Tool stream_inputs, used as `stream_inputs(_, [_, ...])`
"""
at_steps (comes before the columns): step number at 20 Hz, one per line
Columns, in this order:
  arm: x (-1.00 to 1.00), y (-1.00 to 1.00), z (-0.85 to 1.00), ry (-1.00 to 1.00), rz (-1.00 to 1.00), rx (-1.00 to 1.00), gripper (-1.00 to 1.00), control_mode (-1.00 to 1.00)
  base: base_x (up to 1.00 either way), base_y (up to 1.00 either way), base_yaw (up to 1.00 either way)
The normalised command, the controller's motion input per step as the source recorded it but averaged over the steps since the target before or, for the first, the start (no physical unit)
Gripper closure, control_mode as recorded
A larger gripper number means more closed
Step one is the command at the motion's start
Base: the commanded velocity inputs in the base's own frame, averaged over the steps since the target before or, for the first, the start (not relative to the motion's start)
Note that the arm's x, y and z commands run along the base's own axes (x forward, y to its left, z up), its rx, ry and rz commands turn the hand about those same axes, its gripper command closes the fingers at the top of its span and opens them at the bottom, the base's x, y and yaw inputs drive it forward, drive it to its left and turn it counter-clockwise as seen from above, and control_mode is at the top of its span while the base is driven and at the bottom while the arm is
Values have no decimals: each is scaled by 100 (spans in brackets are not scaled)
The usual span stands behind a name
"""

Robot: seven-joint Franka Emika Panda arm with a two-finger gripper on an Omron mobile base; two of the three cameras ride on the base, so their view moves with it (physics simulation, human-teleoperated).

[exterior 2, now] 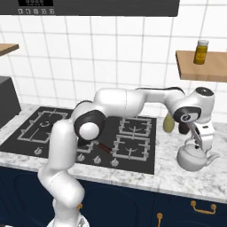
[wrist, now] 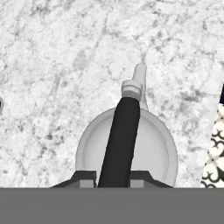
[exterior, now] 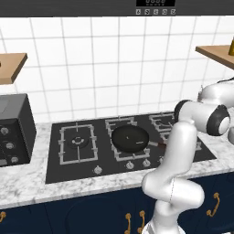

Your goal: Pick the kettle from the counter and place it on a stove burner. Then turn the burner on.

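Where the arm crosses the left base view, the frying pan [exterior: 130, 138] handle is partly hidden and the bench's right end is cut off. Hand [wrist: 113, 178]: fingers closed on the kettle's dark top handle [wrist: 119, 144], fingertips mostly below the hand view's edge. Arm: stretched right, wrist pointing down over the kettle [exterior 2: 195, 157], which sits on the marbled bench [exterior 2: 177, 177] right of the cooktop [exterior 2: 133, 166].

The kettle [exterior 2: 193, 158] sits on the counter [exterior 2: 177, 177] at three o'clock from the cooktop [exterior 2: 137, 150], with the gripper [exterior 2: 201, 148] directly above it (fingers at either side of its top handle). A frying pan [exterior: 130, 138] rests on the middle grate, the stove burner [exterior: 78, 142] at its nine o'clock. Behind the kettle, at twelve o'clock, a shelf [exterior 2: 206, 66] carries a bottle [exterior 2: 201, 51].
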Motion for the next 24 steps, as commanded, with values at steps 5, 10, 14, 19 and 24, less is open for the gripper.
stream_inputs(5, [-77,68,54,-6,8,-2,100,-100,0,0,0])
stream_inputs(10, [-29,100,75,-10,30,-15,100,-100,0,0,0])
stream_inputs(14, [-1,100,59,0,47,-17,100,-100,0,0,0])
stream_inputs(19, [25,100,23,-3,58,-8,100,-100,0,0,0])
stream_inputs(24, [42,100,28,-8,59,-5,100,-100,0,0,0])
